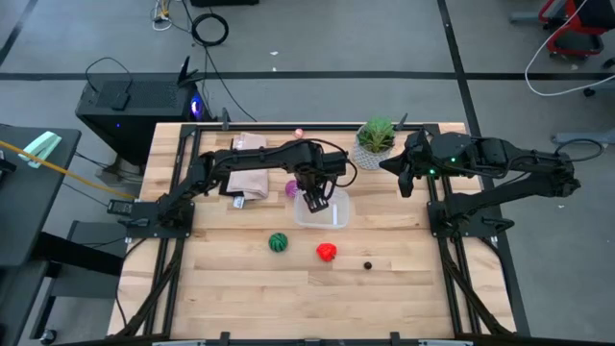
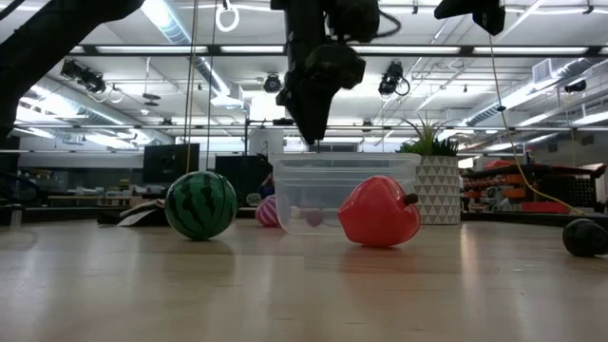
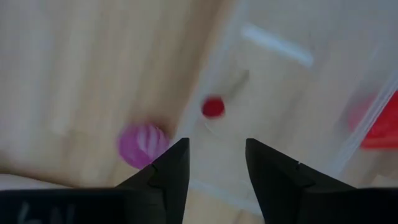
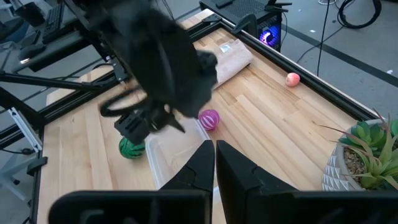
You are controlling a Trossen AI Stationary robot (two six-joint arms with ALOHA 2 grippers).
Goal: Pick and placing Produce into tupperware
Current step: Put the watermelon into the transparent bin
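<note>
The left claw [image 1: 316, 201] hangs over the tupperware [image 1: 335, 219], fingers spread and empty, pointing down at the tub's back-left part. The left wrist view shows a tiny red bit [image 3: 213, 107] lying on the tub floor just ahead of the parted fingers, so that piece seems already delivered.

The relation that matters next is where the loose produce lies from this claw. The purple-pink ball [image 1: 291, 188] sits on the worktop [image 1: 240, 288] just outside the tub's left wall, nearest the claw and slightly toward the back edge. The green striped ball [image 1: 278, 242] and the red lumpy piece [image 1: 327, 252] lie in front of the tub, toward the camera-side edge, and a small dark bit [image 1: 367, 265] lies farther right. All are round or lumpy, with no clear long axis. The left arm is closest to each of them.

The right claw [image 1: 407, 185] waits well to the right, pressed closed with nothing in it, beside the potted plant [image 1: 376, 142].

A folded pinkish cloth [image 1: 252, 168] lies to the left of the purple-pink ball, under the left arm, and a small pink piece [image 1: 299, 133] rests near the worktop's back edge. The tub wall stands between claw and ball, so a lift looks needed before reaching it.
</note>
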